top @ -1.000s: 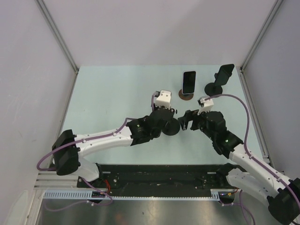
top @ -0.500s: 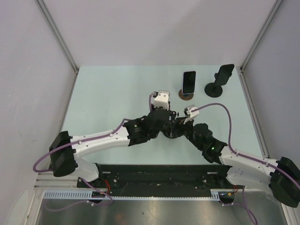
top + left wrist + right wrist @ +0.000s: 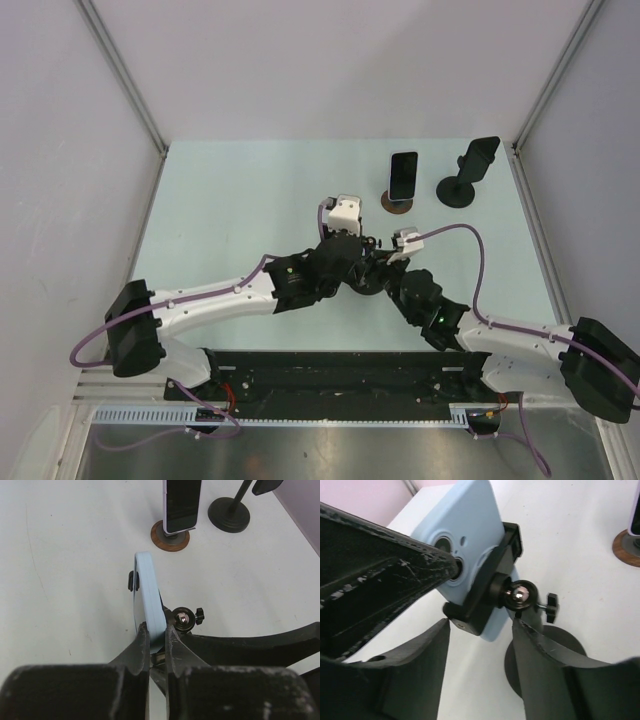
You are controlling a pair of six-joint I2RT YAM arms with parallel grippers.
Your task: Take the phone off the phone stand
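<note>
A light blue phone [image 3: 148,592] stands on edge in the black clamp of a phone stand [image 3: 487,587], which has a ball joint [image 3: 518,594] and a round black base [image 3: 555,655]. My left gripper [image 3: 156,632] is shut on the phone's lower edge, one finger on each face. In the right wrist view the phone's back [image 3: 462,525] with its camera lenses shows, and a left finger [image 3: 380,565] presses on it. My right gripper [image 3: 481,625] is open, its fingers either side of the clamp and ball joint without touching. In the top view both grippers [image 3: 372,262] meet at mid-table and hide the phone.
A second phone [image 3: 403,175] leans on a round brown stand [image 3: 170,535] at the back. A black stand [image 3: 465,178] holding a dark phone is to its right, near the right wall. Walls close in the table on the left, back and right.
My right arm has swung left, bringing its open gripper around the stand's clamp. My left gripper has shifted slightly left and stays shut on the phone.
</note>
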